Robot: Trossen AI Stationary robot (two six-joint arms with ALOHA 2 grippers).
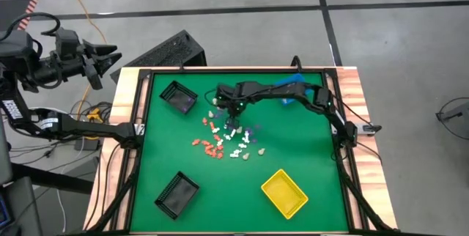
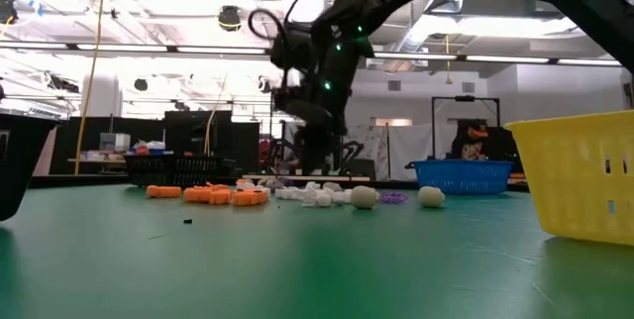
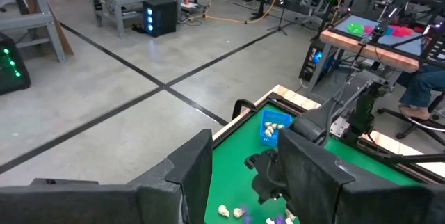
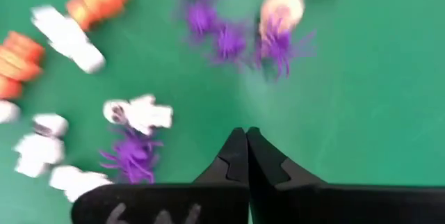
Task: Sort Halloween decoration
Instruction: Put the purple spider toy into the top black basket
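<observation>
Dozens of tiny pieces to go, so here's what I'd worry about, going left to right. Way off the table's left edge the left gripper (image 1: 99, 64) hangs parked with its fingers spread and nothing in them; it's no risk where it is, and no help either. On the mat's left side sit two black bins (image 1: 178, 97), one far and one near, both well apart from the pile. The decorations (image 1: 227, 139) are bunched mid-table: orange ones (image 2: 208, 195) on the left, white ones (image 4: 139, 113) and purple spiders (image 4: 229, 40) mixed in, and a few beige round ones (image 2: 365, 196) toward the right. The right gripper (image 4: 243, 137) is right over that bunch with its tips pinched flat together, and from its own camera I can't see anything caught between them — so my guess is it clamped on air. If so, it would carry nothing to a bin and waste the trip. One spider (image 4: 132, 158) lies just beside the tips, and a low move could drag it or knock the white pieces around. The spiders' legs look tangled too, so a grab there could lift two at once and drop one on the way. The beige ones look like they'd roll if nudged. Further right are the yellow bin (image 1: 285, 193) and the blue bin (image 1: 293, 89) — the blue one sits partly under the right arm, which could clip it when it swings.
</observation>
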